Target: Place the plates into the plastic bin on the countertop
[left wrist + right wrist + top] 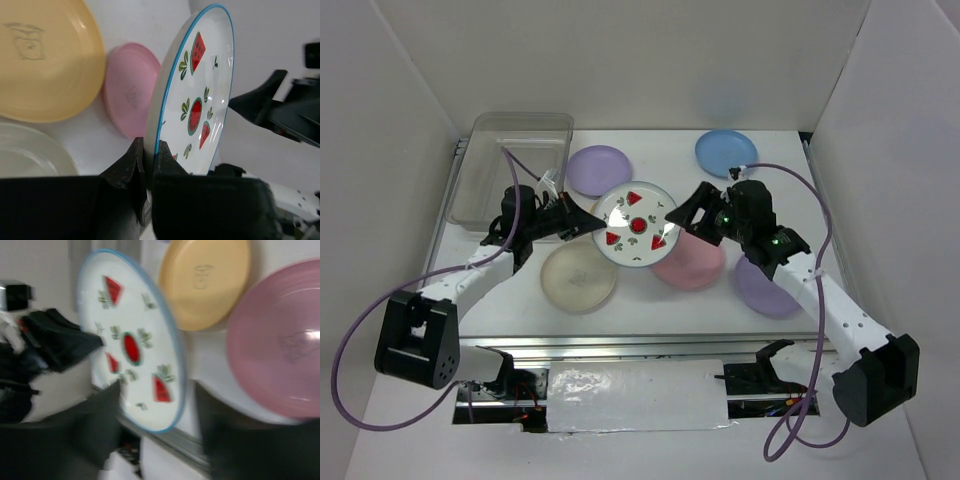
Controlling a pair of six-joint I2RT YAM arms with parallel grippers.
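grips glossy round fruit-print plate by its rim with left fingers; holds right fingers apart around the opposite edge; clear rounded plastic bin upper left.

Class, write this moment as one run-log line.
left tool: shut on fruit-print plate | right tool: open | plastic bin: empty

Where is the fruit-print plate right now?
Top view: the fruit-print plate is at the centre, its left rim pinched in the left hand, with the cream plate and pink plate just below it.
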